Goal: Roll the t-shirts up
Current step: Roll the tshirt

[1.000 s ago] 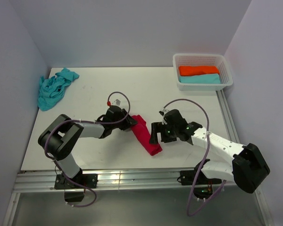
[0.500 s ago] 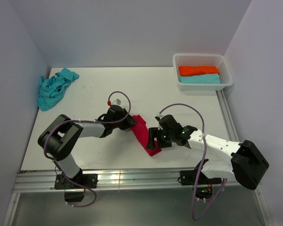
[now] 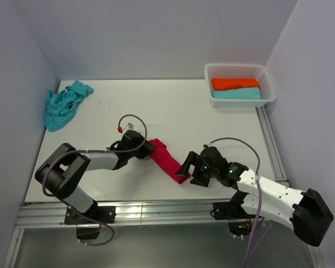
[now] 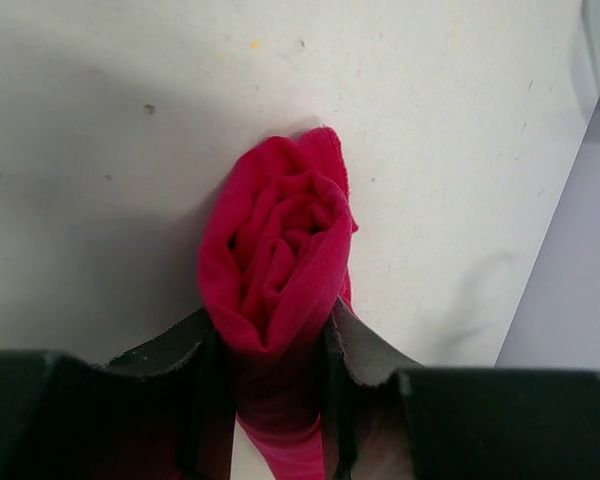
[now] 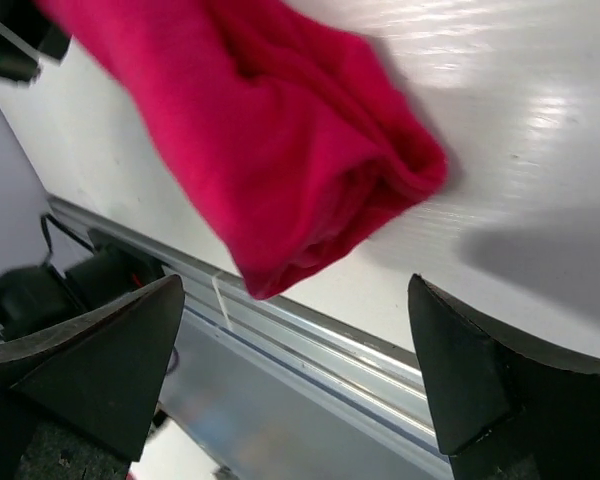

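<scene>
As the left tool grips it, the t-shirt lies rolled.

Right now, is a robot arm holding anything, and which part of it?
The left jaws pinch the rolled red shirt close to one end. The right jaws stand open at its other end, holding nothing.
</scene>
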`<state>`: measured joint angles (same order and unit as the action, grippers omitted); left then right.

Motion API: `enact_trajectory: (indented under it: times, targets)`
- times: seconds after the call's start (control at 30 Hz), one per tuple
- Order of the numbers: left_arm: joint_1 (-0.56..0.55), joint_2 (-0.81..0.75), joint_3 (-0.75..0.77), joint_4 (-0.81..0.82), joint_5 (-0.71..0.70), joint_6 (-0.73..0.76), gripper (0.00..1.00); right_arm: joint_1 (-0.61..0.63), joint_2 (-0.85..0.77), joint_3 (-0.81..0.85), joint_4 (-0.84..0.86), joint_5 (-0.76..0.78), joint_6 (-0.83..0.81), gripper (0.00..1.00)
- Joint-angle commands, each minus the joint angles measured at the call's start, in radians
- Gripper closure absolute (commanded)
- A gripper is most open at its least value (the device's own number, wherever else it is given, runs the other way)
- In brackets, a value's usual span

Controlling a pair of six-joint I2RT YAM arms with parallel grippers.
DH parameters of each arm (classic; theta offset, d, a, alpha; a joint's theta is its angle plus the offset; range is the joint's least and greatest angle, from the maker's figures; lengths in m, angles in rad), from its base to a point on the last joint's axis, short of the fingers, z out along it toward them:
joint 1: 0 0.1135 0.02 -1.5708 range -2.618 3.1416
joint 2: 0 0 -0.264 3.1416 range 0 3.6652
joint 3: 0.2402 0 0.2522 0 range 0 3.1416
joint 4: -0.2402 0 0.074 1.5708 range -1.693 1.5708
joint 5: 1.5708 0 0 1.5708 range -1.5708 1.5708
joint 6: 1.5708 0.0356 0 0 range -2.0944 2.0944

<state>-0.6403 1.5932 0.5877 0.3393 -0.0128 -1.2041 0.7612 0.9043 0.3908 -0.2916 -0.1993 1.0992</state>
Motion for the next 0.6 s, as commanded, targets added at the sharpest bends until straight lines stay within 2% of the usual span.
enact_trajectory:
  times: [0.0, 0.1, 0.23, 0.33, 0.47, 0.57]
  targets:
    - [-0.001, -0.042, -0.051, -0.046, -0.082, -0.057, 1.0, -0.003, -0.042, -0.035, 0.029, 0.069, 0.188, 0.0]
    - [-0.001, -0.067, -0.077, -0.045, -0.09, -0.071, 1.0, -0.002, -0.073, -0.078, 0.06, 0.102, 0.257, 0.01]
    - [-0.001, -0.07, -0.095, -0.042, -0.088, -0.072, 1.0, -0.003, -0.11, -0.182, 0.181, 0.136, 0.327, 0.07]
    - [-0.002, -0.073, -0.104, -0.042, -0.087, -0.072, 1.0, -0.002, -0.085, -0.217, 0.232, 0.139, 0.344, 0.11]
    - [-0.002, -0.081, -0.111, -0.042, -0.082, -0.075, 0.99, 0.0, -0.065, -0.288, 0.417, 0.149, 0.37, 0.14]
    - [-0.001, -0.084, -0.112, -0.048, -0.078, -0.077, 1.0, 0.0, -0.012, -0.279, 0.439, 0.143, 0.346, 0.19]
